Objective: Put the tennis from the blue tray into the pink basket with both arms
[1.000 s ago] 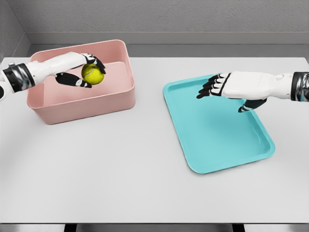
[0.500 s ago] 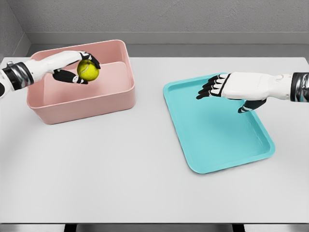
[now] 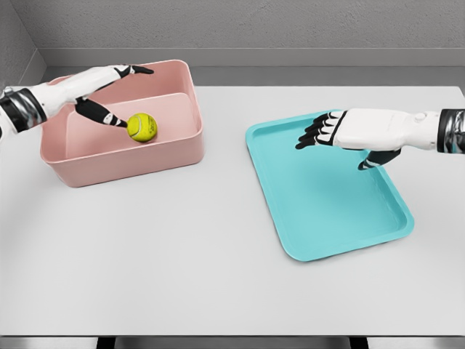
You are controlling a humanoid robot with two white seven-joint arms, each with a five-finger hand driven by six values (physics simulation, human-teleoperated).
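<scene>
A yellow-green tennis ball (image 3: 142, 127) is inside the pink basket (image 3: 138, 158), just below my left hand (image 3: 120, 93) and free of it. That hand hovers over the basket's left half with its fingers spread wide, thumb pointing down toward the ball. Whether the ball rests on the basket floor or is still falling I cannot tell. My right hand (image 3: 330, 142) floats above the far part of the blue tray (image 3: 341, 236), fingers relaxed and holding nothing. The tray has nothing on it.
Basket and tray stand on a white table (image 3: 182, 254), the basket at the far left and the tray right of the middle. A grey wall runs behind the table's far edge.
My left hand opened and rose slightly, letting go of the tennis ball, which dropped into the pink basket. The right arm has stayed still.
</scene>
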